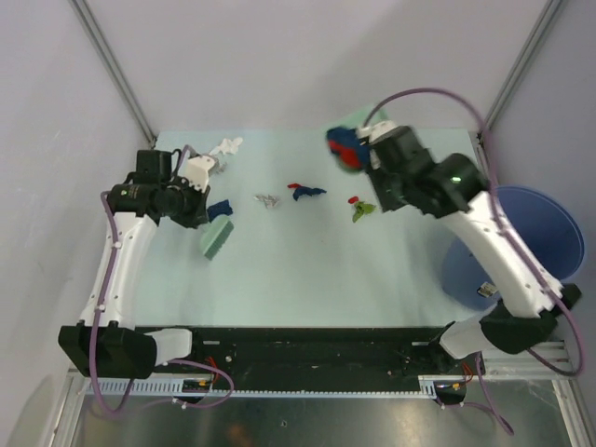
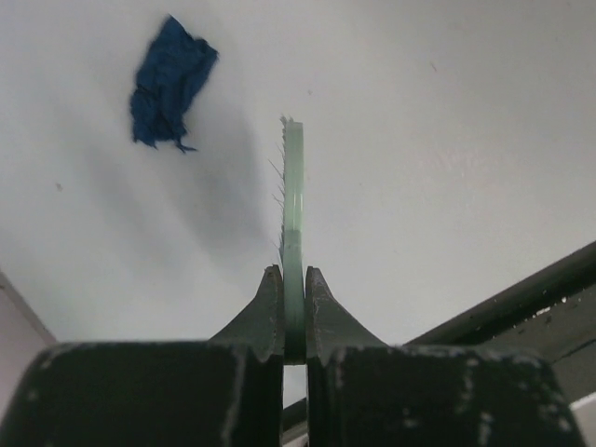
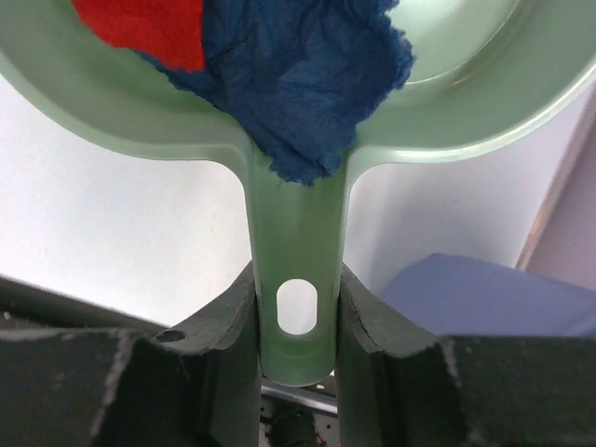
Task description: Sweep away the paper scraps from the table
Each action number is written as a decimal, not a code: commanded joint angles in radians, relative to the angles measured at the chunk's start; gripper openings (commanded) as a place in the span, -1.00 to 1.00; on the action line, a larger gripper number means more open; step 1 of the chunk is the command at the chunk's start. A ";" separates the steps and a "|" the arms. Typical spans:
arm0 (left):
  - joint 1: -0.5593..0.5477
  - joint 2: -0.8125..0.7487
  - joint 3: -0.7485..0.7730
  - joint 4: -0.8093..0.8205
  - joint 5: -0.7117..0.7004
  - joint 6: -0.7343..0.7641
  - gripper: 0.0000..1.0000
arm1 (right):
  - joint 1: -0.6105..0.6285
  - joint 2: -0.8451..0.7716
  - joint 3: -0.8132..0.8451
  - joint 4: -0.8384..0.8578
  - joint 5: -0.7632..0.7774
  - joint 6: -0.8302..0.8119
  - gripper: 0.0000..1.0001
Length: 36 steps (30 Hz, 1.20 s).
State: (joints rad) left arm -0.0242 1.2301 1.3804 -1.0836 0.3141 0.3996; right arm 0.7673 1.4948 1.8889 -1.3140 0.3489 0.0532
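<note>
Left arm (image 1: 116,270) bent, wrist turned inward. Left fingers (image 2: 273,303) clamped on brush (image 2: 294,214); dark blue scrap (image 2: 168,84) on tabletop (image 2: 419,140), ahead-left of tips. Right arm (image 1: 507,251) stretched far. Right fingers (image 3: 363,321) pinch dustpan (image 3: 484,116) handle; blue wad (image 3: 298,84), red wad (image 3: 140,28) inside pan, just beyond tips. Other paper scraps (image 1: 268,200) lie between both finger pairs.

Plain grey walls (image 1: 279,56), blue bin (image 1: 549,228) right
</note>
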 commanded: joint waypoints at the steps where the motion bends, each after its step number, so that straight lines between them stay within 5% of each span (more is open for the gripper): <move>1: -0.032 -0.014 -0.070 0.044 -0.003 -0.027 -0.99 | -0.117 -0.103 0.068 -0.206 0.062 0.056 -1.00; 13: -0.141 0.031 -0.089 0.057 -0.004 -0.011 -1.00 | -0.535 -0.188 0.049 -0.199 0.078 0.043 -1.00; 24: -0.195 0.059 -0.070 0.057 0.003 0.010 -1.00 | -0.890 -0.261 -0.168 -0.038 -0.080 0.011 -1.00; 36: -0.195 0.055 -0.087 0.057 0.000 0.031 -1.00 | -0.977 -0.337 -0.249 0.027 -0.051 0.011 -1.00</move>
State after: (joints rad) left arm -0.2138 1.2957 1.2701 -1.0485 0.2985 0.4191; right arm -0.1989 1.1927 1.6588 -1.3354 0.2939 0.0746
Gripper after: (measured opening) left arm 0.050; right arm 0.321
